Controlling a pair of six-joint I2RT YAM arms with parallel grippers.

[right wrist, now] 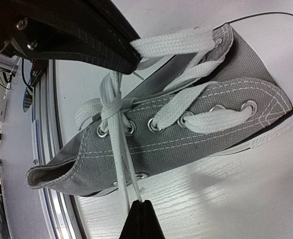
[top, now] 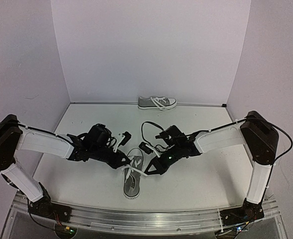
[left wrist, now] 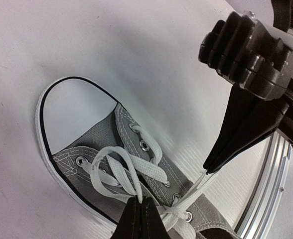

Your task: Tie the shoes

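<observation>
One grey shoe [top: 131,184] sits in the middle of the white worktop [top: 201,184], between the two arms. Its toe points to the back wall and its heel points to the near edge. It stands flat on its white sole.

The other grey shoe [top: 156,103] is far away, right up against the back wall. It lies sideways across the view, with its toe to the right. No arm is near it.

Both arms reach in to the middle shoe. The left end effector [left wrist: 139,217] is over the shoe's left side. It is clenched on a bit of the white lace [right wrist: 117,144], and the lace comes out flat from between its black fingers.

The right end effector [right wrist: 140,217] is at the shoe's right side, just off the shoe. It is clenched too, and it pinches a loop of the lace. That loop runs in a straight, tight line from the top holes to its fingers.

The lace crosses over itself near the top holes. Lower down it goes back and forth through the silver holes. The two end effectors are close to each other but do not touch.
</observation>
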